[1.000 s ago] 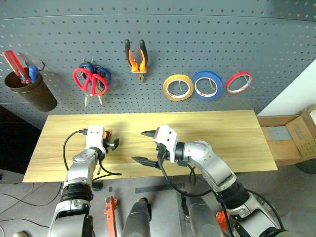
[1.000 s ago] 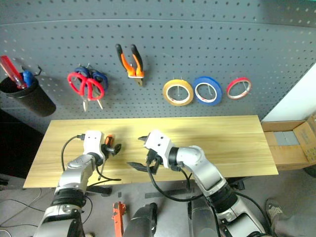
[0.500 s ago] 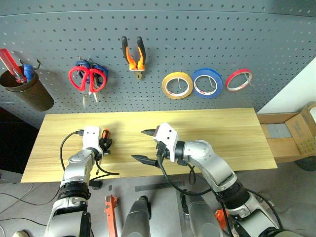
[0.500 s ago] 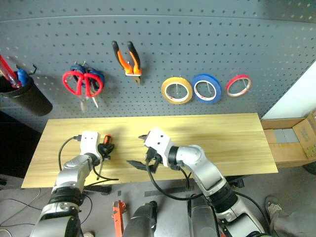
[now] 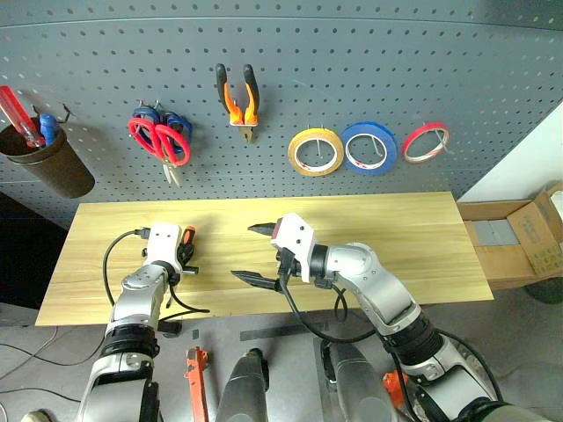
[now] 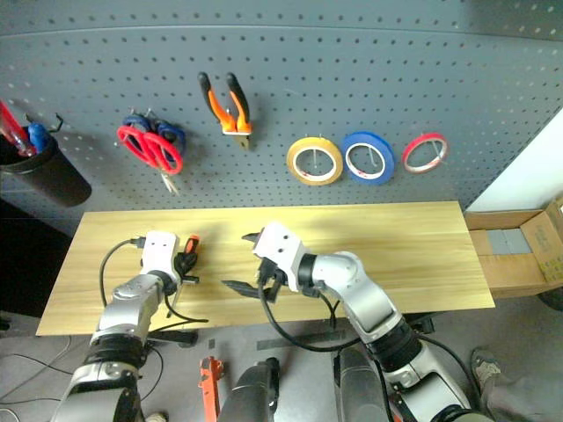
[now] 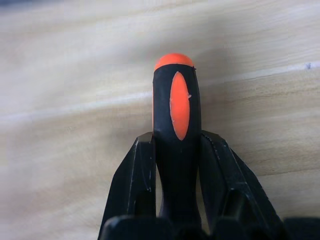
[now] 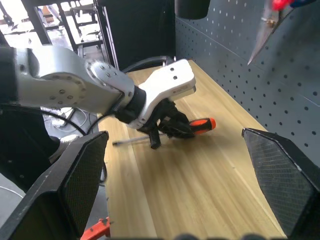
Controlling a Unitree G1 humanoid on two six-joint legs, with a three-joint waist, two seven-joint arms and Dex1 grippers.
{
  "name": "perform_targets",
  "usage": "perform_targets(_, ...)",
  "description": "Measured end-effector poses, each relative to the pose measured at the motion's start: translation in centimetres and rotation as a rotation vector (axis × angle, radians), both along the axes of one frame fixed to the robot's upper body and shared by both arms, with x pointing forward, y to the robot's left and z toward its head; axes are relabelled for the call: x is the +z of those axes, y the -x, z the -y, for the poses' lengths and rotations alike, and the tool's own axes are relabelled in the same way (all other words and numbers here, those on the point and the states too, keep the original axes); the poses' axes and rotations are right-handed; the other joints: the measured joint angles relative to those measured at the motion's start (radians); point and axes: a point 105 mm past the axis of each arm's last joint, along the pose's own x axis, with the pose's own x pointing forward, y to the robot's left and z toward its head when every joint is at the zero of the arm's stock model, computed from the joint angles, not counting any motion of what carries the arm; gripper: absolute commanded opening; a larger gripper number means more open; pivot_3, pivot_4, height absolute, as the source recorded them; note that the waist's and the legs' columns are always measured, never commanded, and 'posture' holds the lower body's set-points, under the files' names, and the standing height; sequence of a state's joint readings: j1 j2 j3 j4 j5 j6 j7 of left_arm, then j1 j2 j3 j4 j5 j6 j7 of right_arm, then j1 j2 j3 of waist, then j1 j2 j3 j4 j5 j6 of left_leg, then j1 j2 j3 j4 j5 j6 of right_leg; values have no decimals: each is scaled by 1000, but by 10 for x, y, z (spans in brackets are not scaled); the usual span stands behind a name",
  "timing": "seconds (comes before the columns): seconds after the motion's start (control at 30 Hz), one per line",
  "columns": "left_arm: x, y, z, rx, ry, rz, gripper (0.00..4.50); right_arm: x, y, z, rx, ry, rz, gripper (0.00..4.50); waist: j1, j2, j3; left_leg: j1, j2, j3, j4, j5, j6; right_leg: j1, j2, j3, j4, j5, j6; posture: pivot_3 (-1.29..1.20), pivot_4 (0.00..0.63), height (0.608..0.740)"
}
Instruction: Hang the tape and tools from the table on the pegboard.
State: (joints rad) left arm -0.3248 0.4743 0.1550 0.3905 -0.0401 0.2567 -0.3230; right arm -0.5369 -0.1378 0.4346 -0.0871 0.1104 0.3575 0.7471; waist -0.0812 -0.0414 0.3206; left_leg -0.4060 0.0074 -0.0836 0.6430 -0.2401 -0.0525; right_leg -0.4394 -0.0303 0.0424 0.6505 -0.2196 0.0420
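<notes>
The screwdriver point(image 7: 176, 130) lies low over the table point(image 5: 413, 229) at its 9 o'clock end, pinched by the left gripper point(image 5: 184, 261). The right gripper point(image 5: 255, 255) hangs spread mid-table. Pliers point(image 5: 238, 97), red scissors point(image 5: 160, 138) and yellow tape point(image 5: 317, 152) hang on the pegboard point(image 5: 352, 61) at 12 o'clock.

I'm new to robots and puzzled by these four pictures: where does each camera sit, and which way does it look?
Head, both eyes: look forward and down at the table and pegboard; both arms show.
Left wrist: looks along the left claw, shut on the screwdriver.
Right wrist: looks between the open right claw at the left claw.
Both wrist views share the screwdriver.
</notes>
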Motion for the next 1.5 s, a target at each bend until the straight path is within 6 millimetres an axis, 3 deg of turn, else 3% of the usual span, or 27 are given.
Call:
perform_targets(0.13, 21, 15, 19, -79, -95, 81, 835, 10, -9, 14, -33, -39, 1, 4500, 8, -3, -18, -6, 2, 0, 0, 0, -4, -5, 1, -2, -1, 1, -2, 1, 157, 740)
perform_targets(0.23, 51, 27, 31, -126, -209, 184, 835, 21, -12, 20, -53, -97, -16, 4500, 17, -4, -43, -11, 2, 1, 0, 2, -6, -11, 2, -2, -1, 2, -3, 32, 120, 740)
perform_targets(0.3, 82, 38, 33, -102, -308, 292, 835, 35, -13, 23, -74, -165, -29, 4500, 25, -4, -60, -11, 2, 2, -1, 2, -7, -11, 4, -1, -2, 3, -4, 56, 97, 740)
perform_targets(0.43, 133, 53, 18, 26, -414, 468, 835, 62, -13, 16, -82, -280, -38, 4500, 39, -4, -102, -9, 1, 2, -1, 0, -4, -9, 12, -2, -2, 4, -6, 87, 75, 740)
perform_targets(0.57, 176, 60, -6, 142, -513, 596, 835, 92, -14, 6, -63, -371, -11, 4500, 53, -5, -120, 5, 2, 3, -1, 1, -4, 4, 14, -1, -3, 4, -6, 105, 67, 740)
perform_targets(0.67, 227, 56, -27, 231, -560, 737, 835, 117, -15, -7, -36, -436, 4, 4500, 66, -6, -126, 11, 3, 2, 0, 2, -3, 12, 16, -3, -5, 3, -2, 111, 69, 740)
perform_targets(0.77, 271, 41, -38, 257, -539, 855, 835, 129, -19, -17, -25, -466, 20, 4500, 84, -9, -134, 16, 2, 2, 0, 2, -3, 18, 16, -3, -6, 2, -2, 107, 76, 740)
perform_targets(0.9, 305, 14, -46, 273, -454, 925, 835, 128, -25, -20, -26, -463, 20, 4500, 94, -11, -136, 15, 2, 3, 1, 2, -4, 17, 16, -3, -5, 5, -6, 78, 112, 740)
perform_targets(1.03, 319, -15, -50, 258, -395, 941, 835, 125, -35, -17, -51, -424, 41, 4500, 90, -8, -133, 14, 2, 3, -1, 2, -4, 15, 16, -2, -5, 6, -6, 37, 180, 740)
perform_targets(1.17, 319, -34, -49, 238, -366, 934, 835, 120, -43, -10, -78, -387, 42, 4500, 77, -4, -123, 11, 2, 3, 0, 1, -3, 13, 16, -2, -3, 6, -6, 15, 220, 740)
perform_targets(1.5, 322, -45, -49, 246, -341, 967, 835, 103, -52, 1, -119, -333, 7, 4500, 50, 2, -80, 5, 2, 3, 2, 1, -3, 3, 15, -2, 4, 5, -7, -10, 291, 740)
